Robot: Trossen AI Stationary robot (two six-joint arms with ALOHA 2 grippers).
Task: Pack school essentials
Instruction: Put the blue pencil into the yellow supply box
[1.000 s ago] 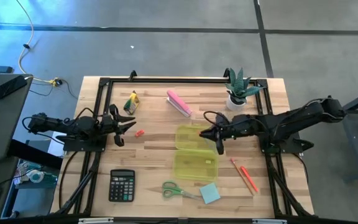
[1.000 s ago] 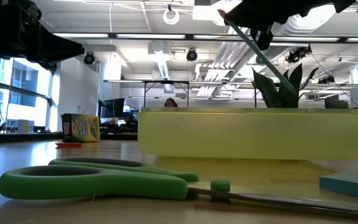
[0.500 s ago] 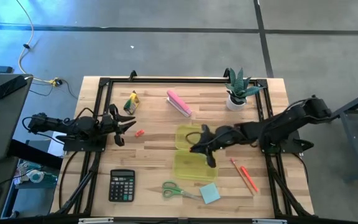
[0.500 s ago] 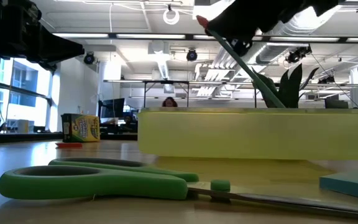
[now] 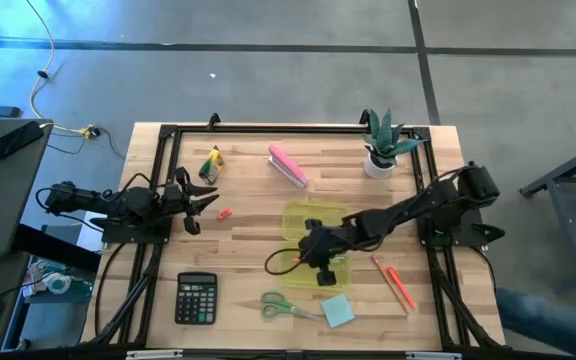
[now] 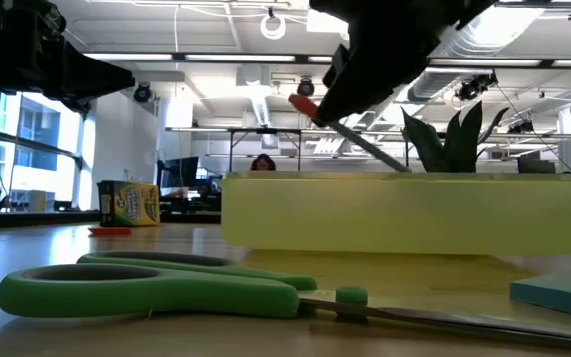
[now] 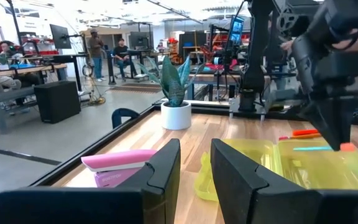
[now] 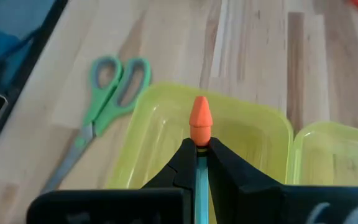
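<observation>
An open yellow-green case (image 5: pixel 295 216) lies mid-table, its two halves side by side. My right gripper (image 5: pixel 320 262) hangs over the case's near half (image 8: pixel 157 112), shut on a teal pencil with an orange cap (image 8: pixel 200 118). Near the front edge lie green-handled scissors (image 5: pixel 286 306), a light blue note pad (image 5: pixel 337 311) and, to the right, orange-red pens (image 5: pixel 398 285). A tiny orange piece (image 5: pixel 225 214) lies left of the case. My left gripper (image 5: pixel 206 200) waits open at the table's left side. My right gripper pinches the pencil's shaft (image 8: pixel 201 155) between its two fingers, just behind the orange cap, which sticks out past the fingertips. The fingers slant down from the table's right. The pencil slopes away under the gripper (image 6: pixel 365 144), its far end hidden behind the case's wall.
A black calculator (image 5: pixel 196 298) sits near the front left. A pink stapler (image 5: pixel 288 166), a crayon box (image 5: pixel 211 162) and a potted plant (image 5: pixel 381 145) stand along the far side. Black frame rails (image 5: pixel 158 180) run along the table's edges.
My right gripper has travelled toward the table's left and near edges and has sunk, tipping its fingers downward. It has carried the pencil from over the case's far half to over its near half. The pencil now slopes flatter than before.
</observation>
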